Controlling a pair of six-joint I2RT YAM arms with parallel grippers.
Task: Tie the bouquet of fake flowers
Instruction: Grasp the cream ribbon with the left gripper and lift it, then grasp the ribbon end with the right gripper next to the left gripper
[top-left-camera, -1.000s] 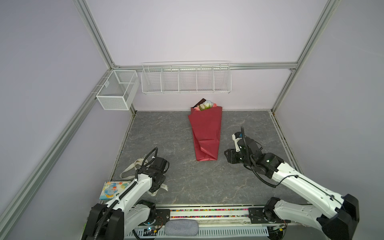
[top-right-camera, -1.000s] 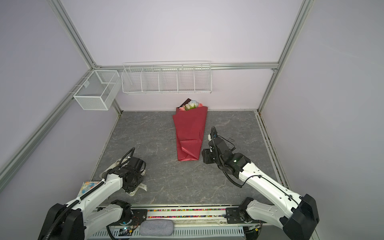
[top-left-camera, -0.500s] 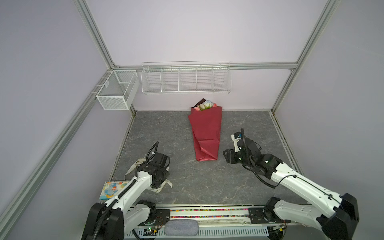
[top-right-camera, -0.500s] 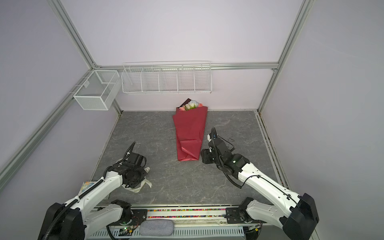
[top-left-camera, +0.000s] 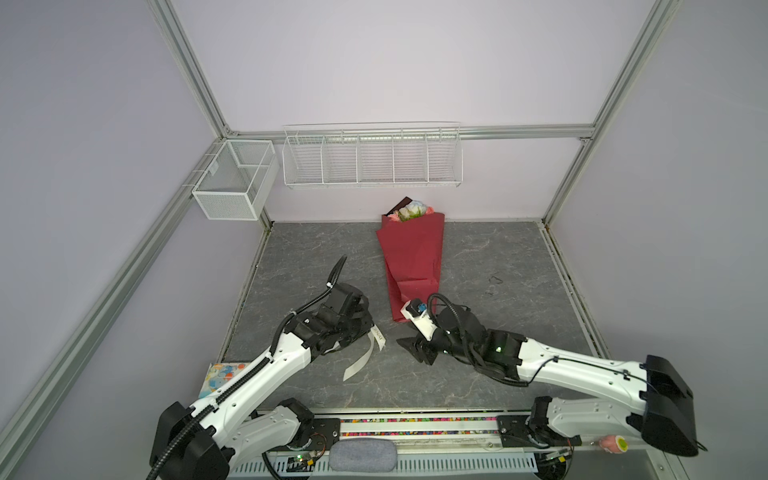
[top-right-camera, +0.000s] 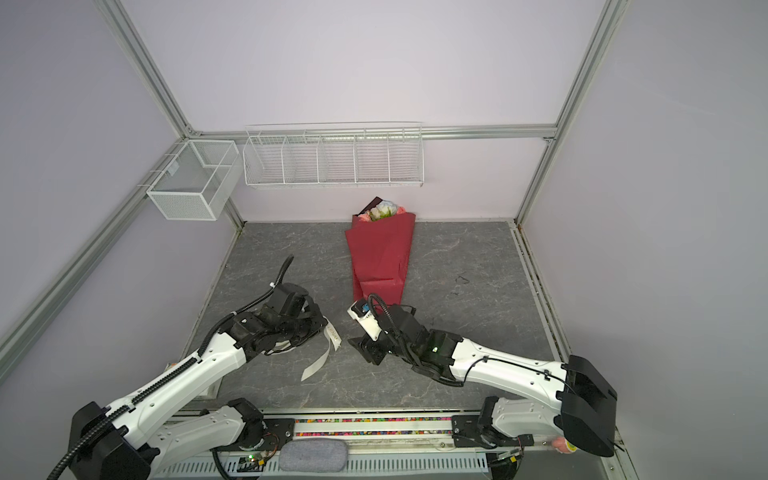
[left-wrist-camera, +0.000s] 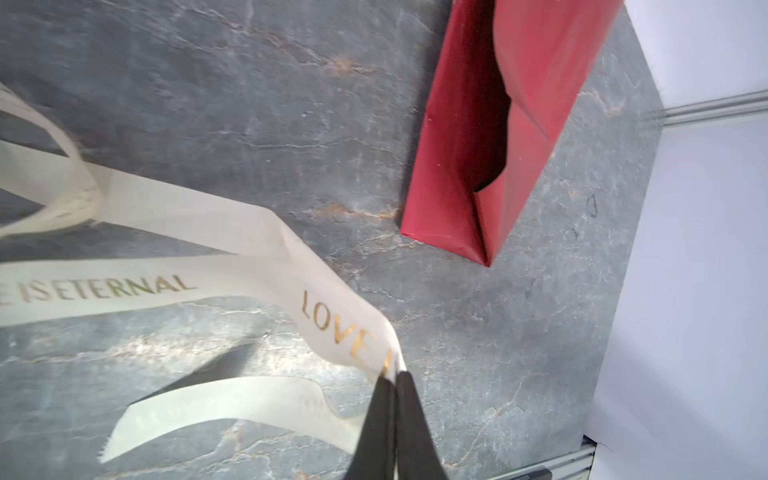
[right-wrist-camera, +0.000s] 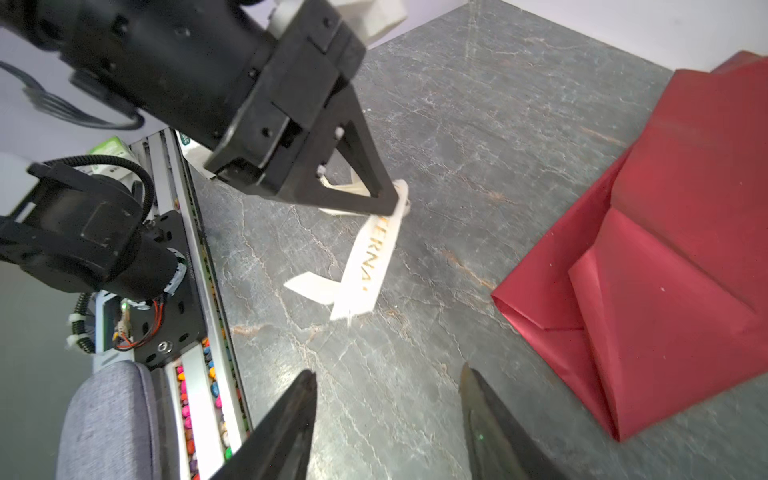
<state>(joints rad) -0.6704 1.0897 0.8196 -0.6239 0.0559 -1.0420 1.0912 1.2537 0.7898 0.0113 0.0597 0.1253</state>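
Two end effectors sit low over the worktop (top-left-camera: 490, 257), and only one carries anything. The left end effector (left-wrist-camera: 392, 380) has its jaws pressed together on the cream ribbon (left-wrist-camera: 216, 232), pinching it at a printed stretch. One tail hangs from the tips toward the worktop and the rest loops away from them. The right end effector (right-wrist-camera: 386, 386) has its jaws apart and empty, near that hanging tail.

The bouquet of fake flowers (top-left-camera: 411, 257) lies flat ahead of both end effectors. Its narrow stem end is nearest the right end effector, and its flower heads (top-left-camera: 411, 211) are farthest from both. No ribbon is around it yet.

It will likely handle as light and loose. The red wrapping paper (right-wrist-camera: 665, 249) looks thin, creased and smooth, so it should slide easily on the worktop and crumple under a hard squeeze. The best hold is probably the narrow lower part, where the stems bunch inside the paper and give something firm. The wide upper cone is probably mostly hollow paper. The ribbon is limp and looks slippery, so a tail may pull out of a light pinch.
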